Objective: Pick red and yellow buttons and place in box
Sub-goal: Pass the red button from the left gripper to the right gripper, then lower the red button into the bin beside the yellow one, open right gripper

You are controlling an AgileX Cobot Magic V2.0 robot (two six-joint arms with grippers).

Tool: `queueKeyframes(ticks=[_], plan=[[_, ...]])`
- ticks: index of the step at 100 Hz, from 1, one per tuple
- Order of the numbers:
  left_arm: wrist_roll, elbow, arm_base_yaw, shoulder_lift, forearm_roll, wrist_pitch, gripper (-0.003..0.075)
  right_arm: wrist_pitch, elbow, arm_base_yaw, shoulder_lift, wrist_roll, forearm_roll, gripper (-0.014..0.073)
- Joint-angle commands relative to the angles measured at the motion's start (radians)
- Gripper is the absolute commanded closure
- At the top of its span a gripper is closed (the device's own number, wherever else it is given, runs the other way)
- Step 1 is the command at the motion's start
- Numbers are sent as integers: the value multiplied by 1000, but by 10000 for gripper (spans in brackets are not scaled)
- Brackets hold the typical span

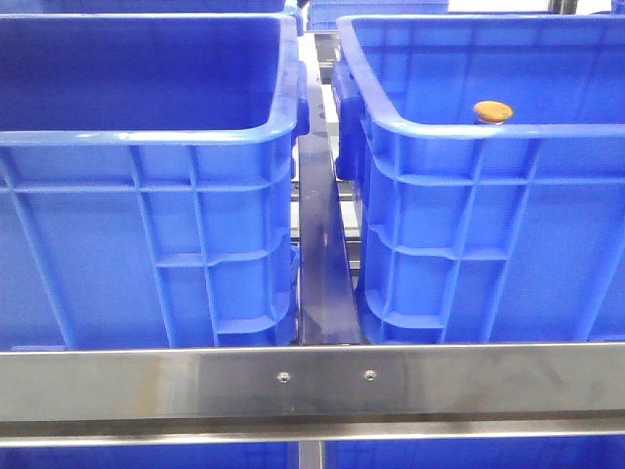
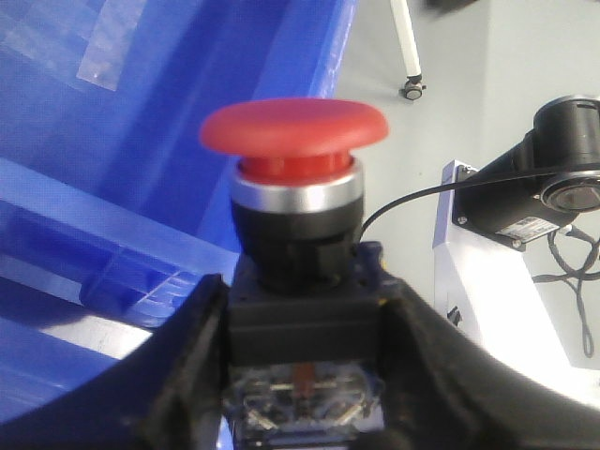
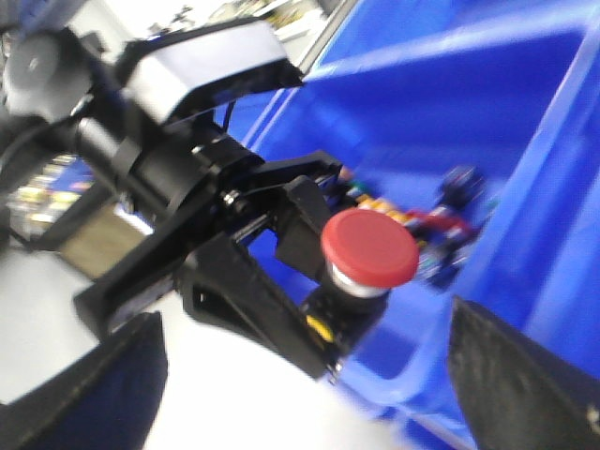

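A: Status of the left pincer [image 2: 305,375]?

B: Clamped on the red button [image 2: 294,136] by its black square body, red dome cap upward, at the centre of the left wrist frame. The right wrist frame confirms it: the left pincer [image 3: 323,319] holds the red button [image 3: 369,247] just right of centre, above the rim of a blue crate [image 3: 525,187] that holds what look like more parts, too blurred to name.

A: And the right pincer [image 3: 305,398]?

B: Fingers [image 3: 89,389] well apart, lower corners of its frame, nothing between them.

A: The yellow one?

B: A yellow button [image 1: 492,111] shows at the near rim of the right blue crate [image 1: 459,234], upper right of the front frame. Whether it sits on the rim or just behind it, I cannot tell.

A: Risks?

B: The grip is low on the housing with the heavy cap above, so the part could tilt in the jaws. The button hangs near the crate edge, so an early release may send it off the rim and outside. The two arms are close; a careless move risks a clash
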State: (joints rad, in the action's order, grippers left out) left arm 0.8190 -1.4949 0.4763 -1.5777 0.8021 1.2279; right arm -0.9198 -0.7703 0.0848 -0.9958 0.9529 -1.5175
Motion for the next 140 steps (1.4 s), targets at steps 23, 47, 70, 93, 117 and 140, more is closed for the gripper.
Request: queueKeyframes(ticks=[23,47,70,93,117,140], plan=[[5,-31,10,44,77,39,712,-162,-65,2,-224,-13,-243,-32],[5,-31,10,40,71,39,712,-144,-81,82,-294,-5,-265,-32],[5,-31,10,40,71,39,712,-99,-105,107,-297,11,-283,-14],[5,-31,10,40,71,28,706,-115,-111,107,-297,11,-283,302],[5,-31,8,40,71,34,393,-133,-111,107,-297,11,-283,398],[5,-31,8,40,71,39,27,-136,-112,106,-295,11,-283,398]])
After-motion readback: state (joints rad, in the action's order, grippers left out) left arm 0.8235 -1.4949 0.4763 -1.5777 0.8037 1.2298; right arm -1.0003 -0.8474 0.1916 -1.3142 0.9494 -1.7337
